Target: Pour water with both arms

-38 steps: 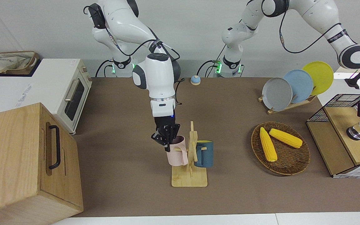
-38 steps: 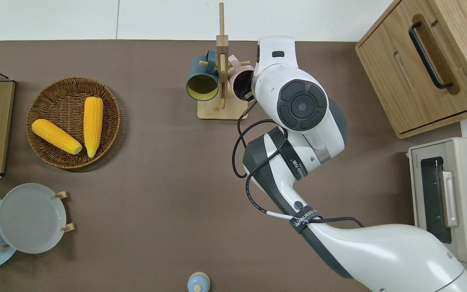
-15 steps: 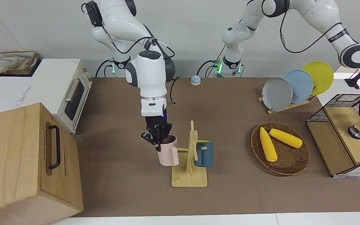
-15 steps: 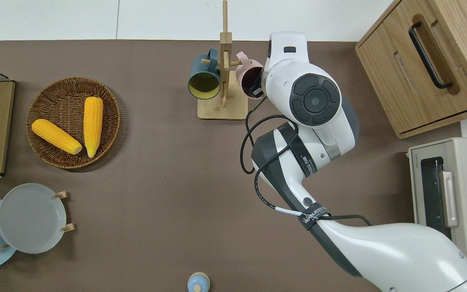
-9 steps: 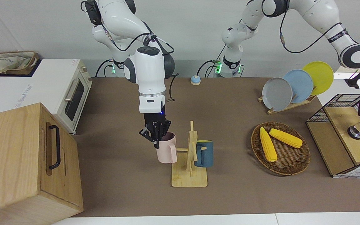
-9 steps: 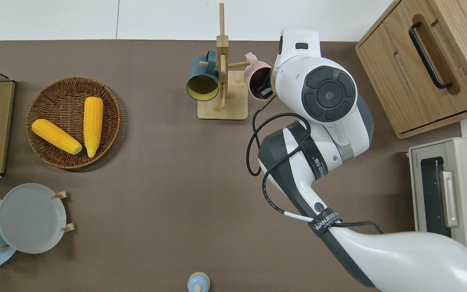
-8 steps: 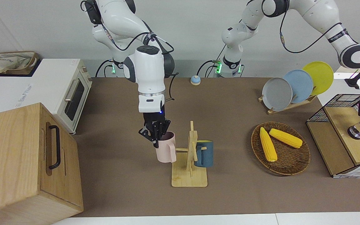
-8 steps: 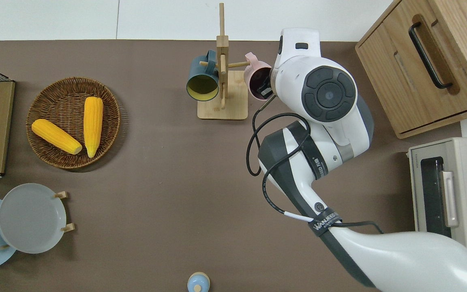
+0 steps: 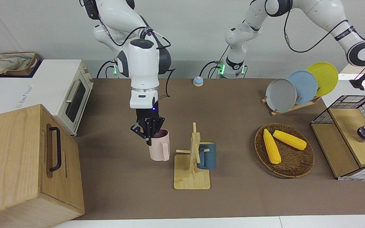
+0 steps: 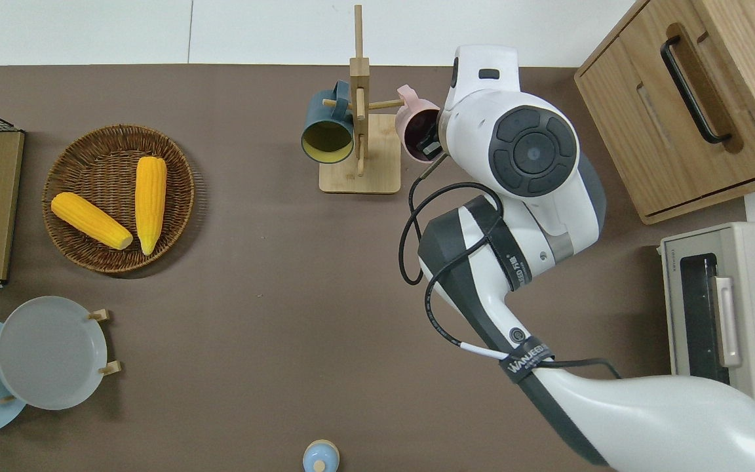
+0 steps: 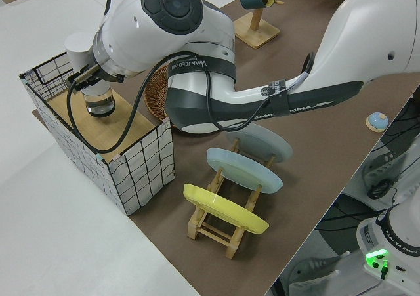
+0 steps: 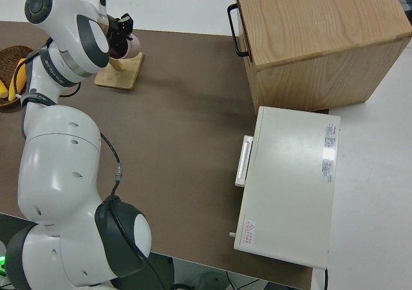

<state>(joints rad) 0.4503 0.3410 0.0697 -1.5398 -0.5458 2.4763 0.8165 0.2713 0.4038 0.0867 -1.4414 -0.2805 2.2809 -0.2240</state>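
The right gripper (image 9: pixel 147 132) pinches the rim of the pink mug (image 9: pixel 159 145), holding it tipped on its side in the air just beside the wooden rack (image 9: pixel 192 158), off its peg. The left gripper (image 11: pixel 92 79) holds a glass (image 11: pixel 100 102) over the shelf of the wire box (image 11: pixel 134 171). Two mugs: pink and the blue mug (image 9: pixel 207 155) on the rack.

Glossy white arms (image 9: pixel 143 68); matt pink mug (image 9: pixel 160 145) (wooden rack (image 9: pixel 192 164)).
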